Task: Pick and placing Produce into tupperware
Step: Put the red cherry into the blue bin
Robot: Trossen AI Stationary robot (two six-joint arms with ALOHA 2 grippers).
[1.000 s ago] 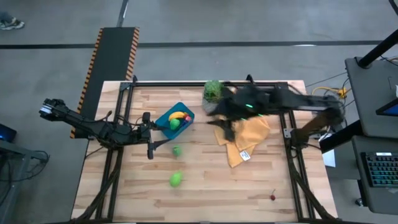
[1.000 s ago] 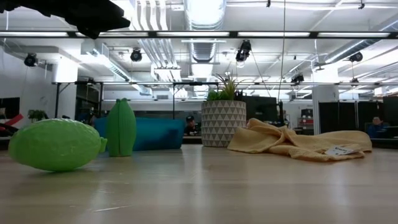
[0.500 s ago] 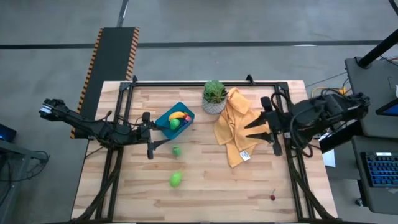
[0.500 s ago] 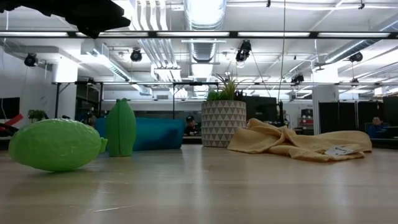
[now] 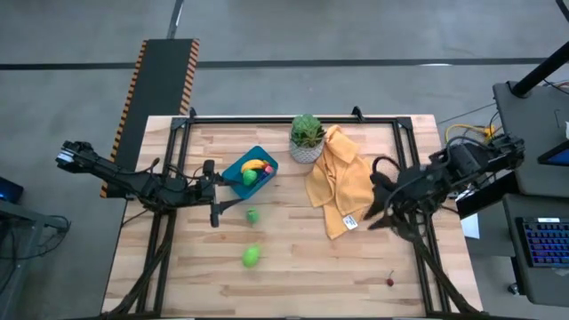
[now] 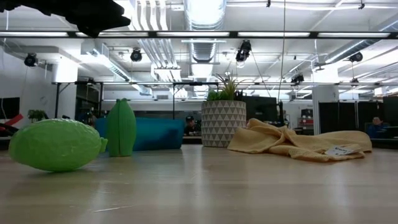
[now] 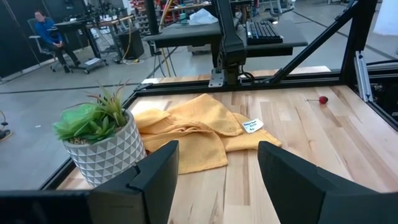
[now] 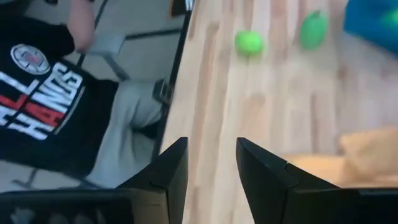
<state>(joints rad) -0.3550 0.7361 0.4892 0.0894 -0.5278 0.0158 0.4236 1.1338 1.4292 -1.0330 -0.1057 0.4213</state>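
Overhead, table-level, two wrist views

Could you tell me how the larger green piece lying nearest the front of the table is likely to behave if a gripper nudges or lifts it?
The larger green piece is rounded and lies on its side on bare wood, so a nudge would probably roll it. Its smooth, glossy skin may slip between fingers. It looks like a stiff toy, so likely light.
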